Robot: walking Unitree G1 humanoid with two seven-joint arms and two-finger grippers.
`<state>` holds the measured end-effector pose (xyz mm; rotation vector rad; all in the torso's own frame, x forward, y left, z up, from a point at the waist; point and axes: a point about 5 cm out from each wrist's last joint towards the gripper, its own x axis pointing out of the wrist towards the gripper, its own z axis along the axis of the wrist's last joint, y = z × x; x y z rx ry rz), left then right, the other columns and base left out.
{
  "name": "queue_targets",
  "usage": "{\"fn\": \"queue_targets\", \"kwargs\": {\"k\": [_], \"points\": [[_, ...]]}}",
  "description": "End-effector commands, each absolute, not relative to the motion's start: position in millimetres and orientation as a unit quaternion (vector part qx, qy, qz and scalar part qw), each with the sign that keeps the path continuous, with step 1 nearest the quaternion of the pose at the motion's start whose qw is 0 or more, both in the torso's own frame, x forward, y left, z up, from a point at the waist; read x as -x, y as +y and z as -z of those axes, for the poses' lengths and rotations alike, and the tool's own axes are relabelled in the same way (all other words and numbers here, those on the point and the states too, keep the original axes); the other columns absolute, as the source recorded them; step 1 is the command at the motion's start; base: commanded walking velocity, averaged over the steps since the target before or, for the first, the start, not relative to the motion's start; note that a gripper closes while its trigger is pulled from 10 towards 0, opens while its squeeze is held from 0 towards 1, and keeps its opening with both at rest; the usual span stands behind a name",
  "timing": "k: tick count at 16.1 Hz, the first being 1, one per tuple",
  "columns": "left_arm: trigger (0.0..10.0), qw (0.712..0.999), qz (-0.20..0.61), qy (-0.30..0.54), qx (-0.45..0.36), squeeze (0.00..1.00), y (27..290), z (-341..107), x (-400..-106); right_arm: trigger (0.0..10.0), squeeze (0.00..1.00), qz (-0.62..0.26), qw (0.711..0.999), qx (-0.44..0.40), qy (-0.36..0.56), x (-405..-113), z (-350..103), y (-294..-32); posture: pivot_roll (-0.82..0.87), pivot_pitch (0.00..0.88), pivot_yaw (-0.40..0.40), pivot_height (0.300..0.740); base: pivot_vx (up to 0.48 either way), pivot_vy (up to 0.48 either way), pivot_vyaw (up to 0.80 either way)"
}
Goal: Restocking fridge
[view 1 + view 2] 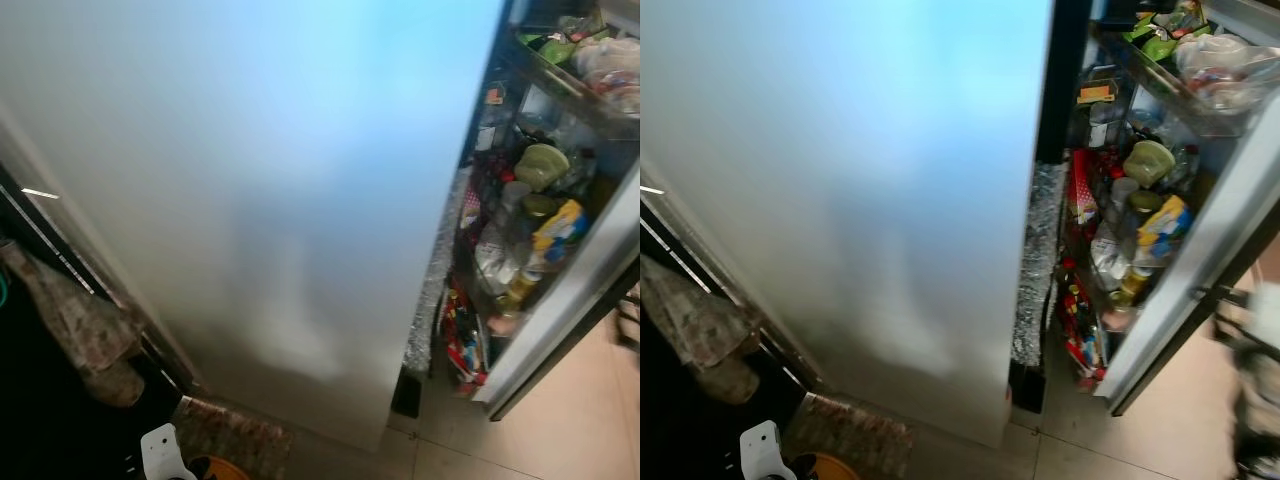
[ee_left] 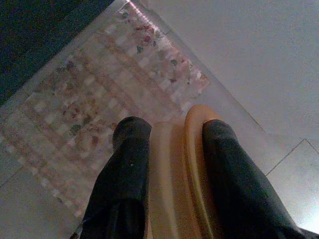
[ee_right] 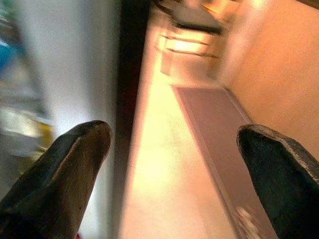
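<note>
Between left gripper (image 2: pixel 172 149) fingers, orange container (image 2: pixel 177 169).

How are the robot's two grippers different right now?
The left gripper is shut on an orange thing, while the right gripper is open and holds nothing. The left gripper hangs over a patterned mat on the floor; the right gripper points along a tiled floor beside the fridge door. Both have two long black fingers.
</note>
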<state>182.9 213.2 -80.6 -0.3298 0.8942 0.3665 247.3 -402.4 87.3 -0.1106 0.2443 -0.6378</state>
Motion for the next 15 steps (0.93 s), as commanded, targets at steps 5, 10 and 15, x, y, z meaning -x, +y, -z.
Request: {"fn": "queue_targets", "kwargs": {"k": [5, 10, 15], "points": [[10.0, 0.866, -0.165, 0.453, 0.132, 0.00, 212, 84, -177, 10.0, 0.00, 0.220, 0.916, -0.017, 0.334, -208, 20, -329, -0.16, 0.000, 0.085, 0.740, 0.000, 0.000, 0.00], [10.0, 0.864, -0.174, 0.453, 0.135, 0.00, 217, 84, -175, 10.0, 0.00, 0.146, 0.881, -0.054, 0.446, -172, 74, -256, -0.15, 0.000, 0.080, 0.740, 0.000, 0.000, 0.00], [10.0, 0.864, -0.165, 0.459, 0.123, 0.00, 218, 85, -172, 10.0, 0.00, 0.133, 0.865, -0.085, 0.476, -154, 90, -229, -0.14, 0.000, 0.074, 0.740, 0.000, -0.087, 0.00]]}}
